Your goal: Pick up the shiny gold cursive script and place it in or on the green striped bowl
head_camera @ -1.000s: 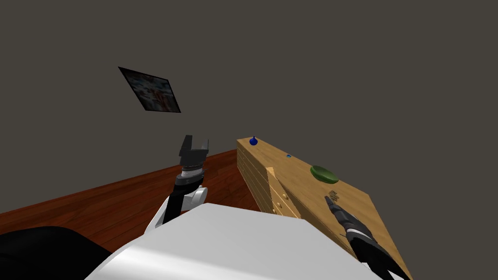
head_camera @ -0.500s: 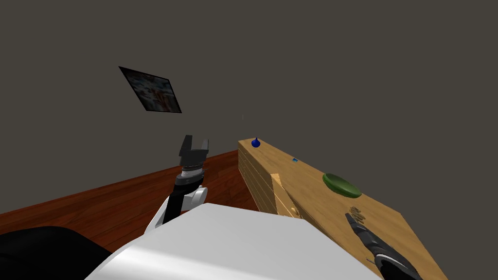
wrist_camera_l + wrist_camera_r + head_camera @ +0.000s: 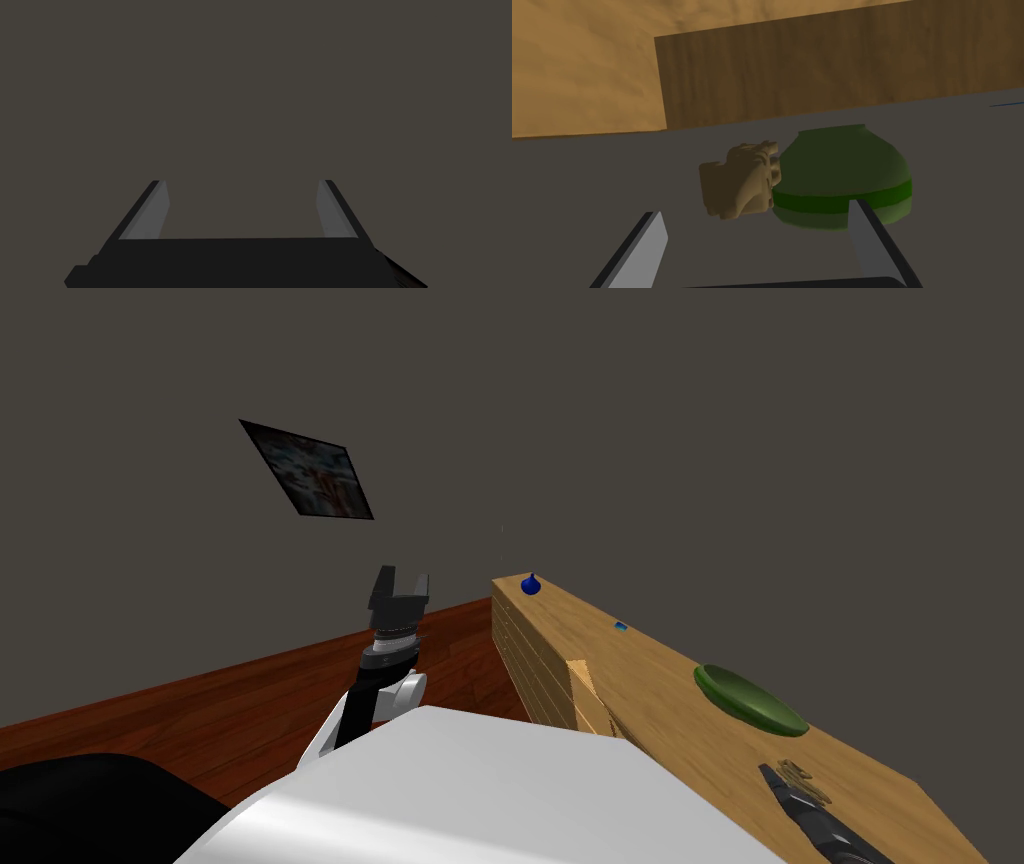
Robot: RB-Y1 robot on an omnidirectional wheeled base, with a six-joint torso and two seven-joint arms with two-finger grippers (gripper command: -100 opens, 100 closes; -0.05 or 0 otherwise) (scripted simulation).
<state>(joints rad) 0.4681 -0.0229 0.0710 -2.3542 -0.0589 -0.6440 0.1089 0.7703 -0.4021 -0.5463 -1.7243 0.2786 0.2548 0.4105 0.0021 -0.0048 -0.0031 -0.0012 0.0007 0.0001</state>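
Note:
The gold cursive script (image 3: pixel 739 180) is a small tan lump lying on the wooden dresser top (image 3: pixel 660 688), right beside the green striped bowl (image 3: pixel 842 175). In the head view the script (image 3: pixel 803 780) sits just short of the bowl (image 3: pixel 750 700). My right gripper (image 3: pixel 756 209) is open, its fingertips level with the script's near end and not touching it. One finger (image 3: pixel 864 235) overlaps the bowl's side in that picture. From the head camera the right gripper (image 3: pixel 778 783) points at the script from close by. My left gripper (image 3: pixel 400 585) is raised and open, holding nothing.
A small dark blue knobbed thing (image 3: pixel 531 584) stands at the dresser's far corner, and a tiny blue item (image 3: pixel 620 626) lies further along the top. The dresser backs onto a grey wall. Red-brown wooden floor (image 3: pixel 250 698) lies to its left, with a picture (image 3: pixel 308 471) on the wall above.
My view has shifted, so the dresser, bowl and script now sit further right and lower. My right gripper has kept its place just short of the script. The left arm has not moved.

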